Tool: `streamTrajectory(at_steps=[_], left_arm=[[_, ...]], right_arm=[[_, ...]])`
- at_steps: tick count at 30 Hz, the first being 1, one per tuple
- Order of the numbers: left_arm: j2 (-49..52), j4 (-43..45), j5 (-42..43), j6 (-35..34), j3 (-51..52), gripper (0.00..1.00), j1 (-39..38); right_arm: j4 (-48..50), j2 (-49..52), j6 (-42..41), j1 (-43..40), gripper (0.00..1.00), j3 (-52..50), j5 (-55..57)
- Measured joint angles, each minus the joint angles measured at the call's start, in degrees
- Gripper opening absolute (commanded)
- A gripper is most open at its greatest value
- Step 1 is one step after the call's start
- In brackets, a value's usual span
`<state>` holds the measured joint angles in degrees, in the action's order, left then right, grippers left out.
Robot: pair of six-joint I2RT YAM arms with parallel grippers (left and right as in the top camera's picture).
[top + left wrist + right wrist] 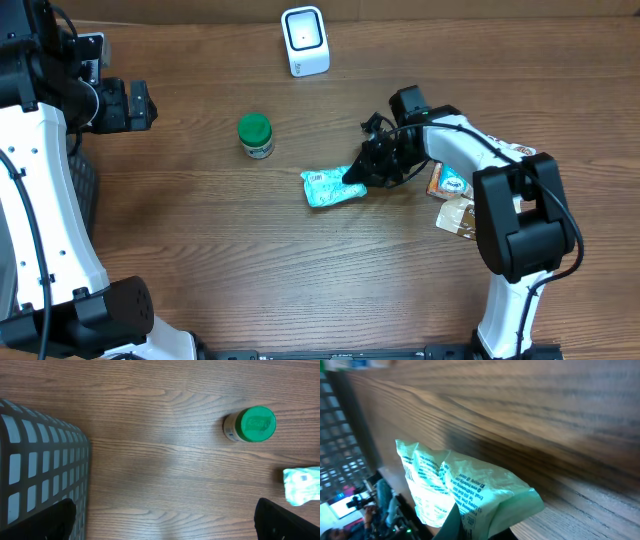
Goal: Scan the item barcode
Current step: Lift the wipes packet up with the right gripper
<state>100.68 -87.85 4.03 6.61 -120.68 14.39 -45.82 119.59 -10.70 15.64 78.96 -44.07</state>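
Two claws: the right claw [352, 180] is clenched on a crinkled pale-green plastic packet [326, 188] on the brown wooden table [200, 250]; the left claw [165, 522] gapes, released.

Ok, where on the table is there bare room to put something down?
Bare wood between the basket and the jar, and the wide strip between the green packet and the near edge. Also between scanner and jar. Crowded at right: the right gripper pinches the packet beside two snack packs.
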Motion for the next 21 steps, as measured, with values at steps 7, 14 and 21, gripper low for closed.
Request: streamTrajectory(at_steps=[7, 14, 21], left_arm=[[0.0, 0.0, 0.0, 0.0, 0.0, 1.00, 0.0], [0.0, 0.0, 0.0, 0.0, 0.0, 0.99, 0.0], [0.0, 0.0, 0.0, 0.0, 0.0, 1.00, 0.0]], right_arm=[[0.0, -9.4, 0.8, -2.8, 0.04, 2.1, -2.4], [-2.8, -21.1, -3.6, -2.9, 0.04, 8.1, 1.6], [-9.9, -24.1, -6.4, -2.9, 0.04, 11.8, 5.4]])
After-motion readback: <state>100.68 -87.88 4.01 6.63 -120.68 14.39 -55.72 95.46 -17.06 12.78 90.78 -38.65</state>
